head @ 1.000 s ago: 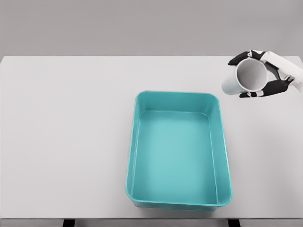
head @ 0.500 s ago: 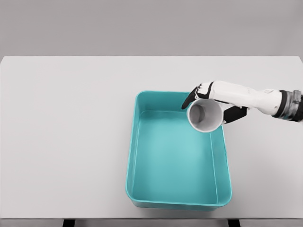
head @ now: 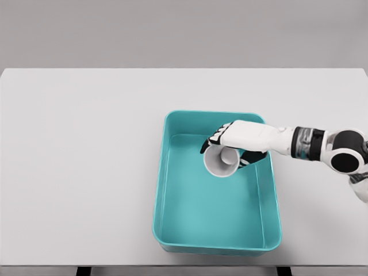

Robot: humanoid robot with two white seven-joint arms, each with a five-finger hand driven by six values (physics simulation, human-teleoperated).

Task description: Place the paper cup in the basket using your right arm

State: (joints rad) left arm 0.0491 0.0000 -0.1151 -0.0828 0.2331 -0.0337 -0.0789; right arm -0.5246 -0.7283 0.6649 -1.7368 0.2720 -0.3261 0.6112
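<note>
The right hand (head: 233, 145) reaches in from the right edge of the head view, fingers wrapped around the paper cup (head: 221, 162), which it holds over the upper-middle part of the teal basket (head: 160, 190). The cup is tipped so its open mouth faces down and toward the camera, and it sits inside the basket's outline, well clear of the left wall and nearer the far and right walls. Whether it hangs above the basket floor or touches it cannot be told from this single view.

The step in hand looks like the release. To do it well, the hand should be low inside the walls before letting go — a light cup dropped from height can bounce or roll, and a tilted one tends to roll toward a wall. Opening all the fingers together, rather than one side first, would keep the cup from being flicked sideways. The forearm crosses the right rim, so the hand should lift straight up before drawing back to the right; otherwise the wrist could catch the wall and shift the basket on the white table (head: 80, 161).

The left arm is out of view — nothing else lies on the table.
</note>
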